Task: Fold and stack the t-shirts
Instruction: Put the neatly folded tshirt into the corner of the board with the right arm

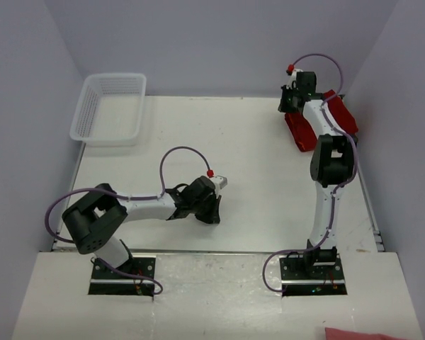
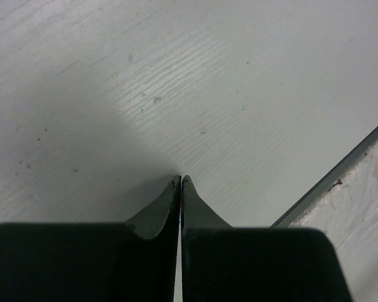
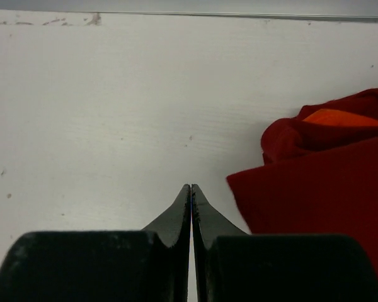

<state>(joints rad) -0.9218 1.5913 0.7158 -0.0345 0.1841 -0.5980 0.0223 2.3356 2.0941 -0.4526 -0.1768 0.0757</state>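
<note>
At upper right, pinch limp red shirt [image 1: 299,136] by a hem; orange shirt [image 3: 341,117] tucked within. Left gripper [image 2: 181,184], right gripper [image 3: 191,190] clenched, empty.

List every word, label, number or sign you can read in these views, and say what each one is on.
There is no readable text in any view. The white basket, the crimson t-shirt, the orange t-shirt, the left arm, the right arm and the table show no print, label or number.
</note>
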